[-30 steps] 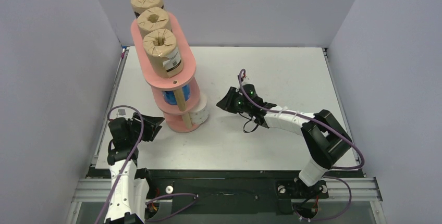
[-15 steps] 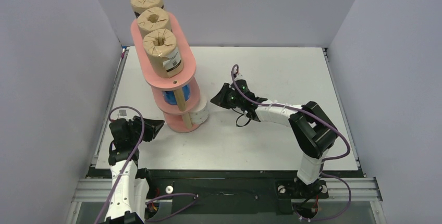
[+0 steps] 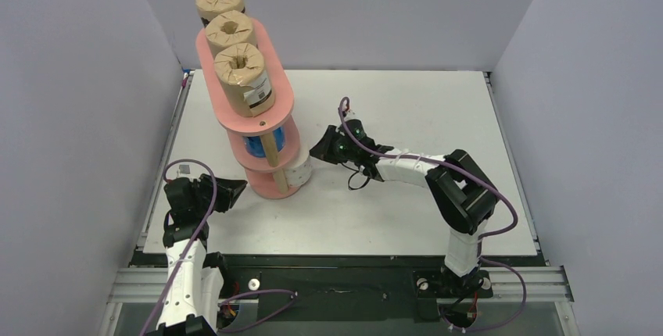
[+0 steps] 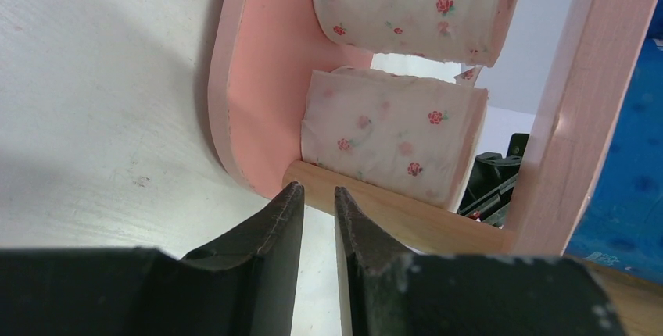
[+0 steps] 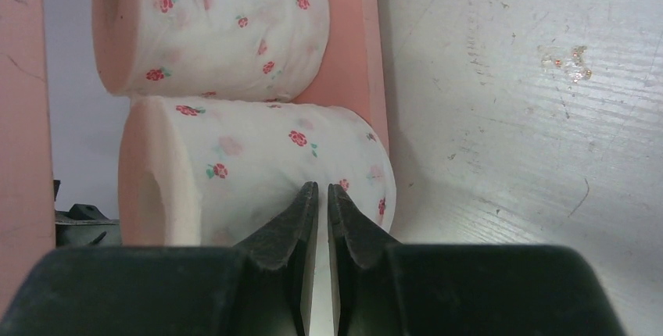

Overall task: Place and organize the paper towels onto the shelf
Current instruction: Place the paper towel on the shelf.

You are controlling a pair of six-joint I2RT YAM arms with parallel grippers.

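At the left of the bench [image 3: 406,101] stands the shelf [image 3: 280,100], its three pink boards stacked on light wooden posts [image 3: 272,152]. Three brown rolls [image 3: 231,33] stand upright in a row on the top board. A blue roll [image 3: 256,148] shows on the middle board, mostly hidden under the top one. White rolls with pink flowers [image 4: 391,144] fill the bottom board, and one of them bulges past its right edge.

The right end effector [image 5: 323,189] reaches in from the right and meets that bottom tier. Its fingers are pressed almost together, and their tips rest against the side of the nearer white roll. Whether they pinch the wrapper cannot be told.

The left end effector [image 4: 317,191] sits low at the near left end of the shelf, pointing at the foot of a post on the bottom board. Its fingers are only slightly spread, with a narrow gap and nothing between them.
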